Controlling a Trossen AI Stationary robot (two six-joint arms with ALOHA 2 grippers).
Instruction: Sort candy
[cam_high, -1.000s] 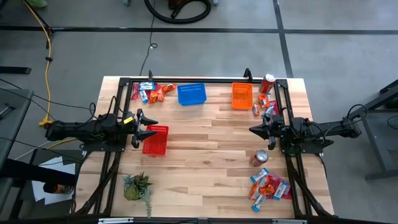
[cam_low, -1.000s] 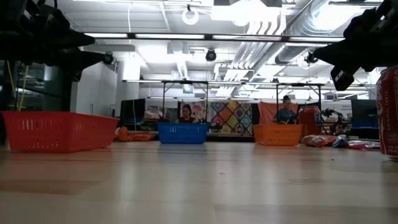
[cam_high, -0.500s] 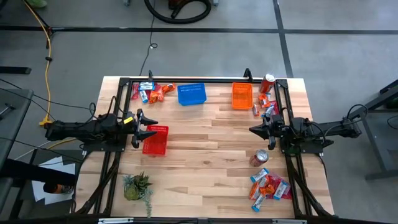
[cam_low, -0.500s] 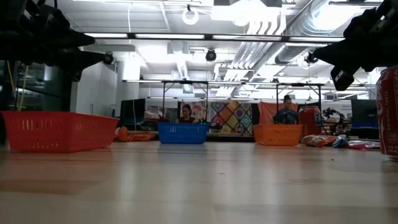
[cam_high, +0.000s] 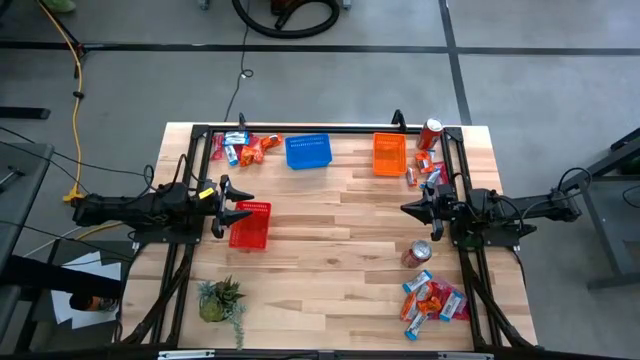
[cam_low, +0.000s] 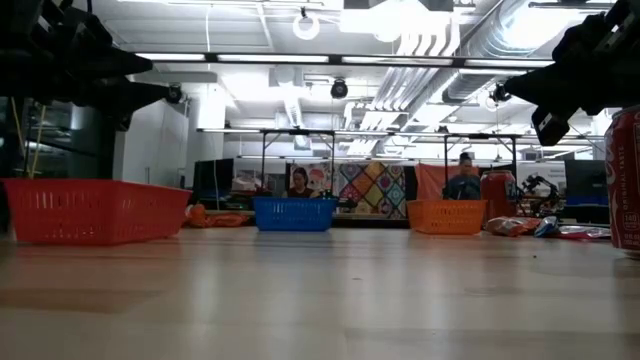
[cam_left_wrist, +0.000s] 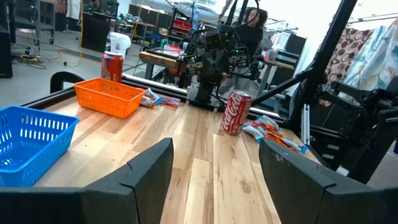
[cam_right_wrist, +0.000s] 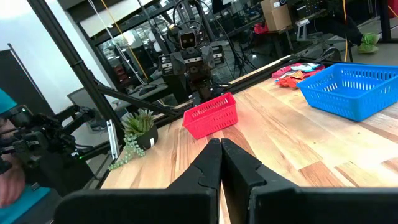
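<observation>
The left gripper (cam_high: 228, 207) hung with its fingers spread apart and empty over the left side of the table (cam_high: 330, 250), just beside the red basket (cam_high: 250, 224). The right gripper (cam_high: 408, 209) hung opposite it on the right side, its fingers pressed together with nothing between them, near a red soda can (cam_high: 417, 253) standing on the wood. The candy lay in three loose heaps: one (cam_high: 240, 148) at the far left corner beside the blue basket (cam_high: 308, 151), one (cam_high: 427, 168) at the far right between the orange basket (cam_high: 390, 154) and the right arm, and one (cam_high: 432, 298) at the near right corner. A second soda can (cam_high: 430, 133) stood at the far right corner. A small potted plant (cam_high: 221, 298) stood at the near left.
</observation>
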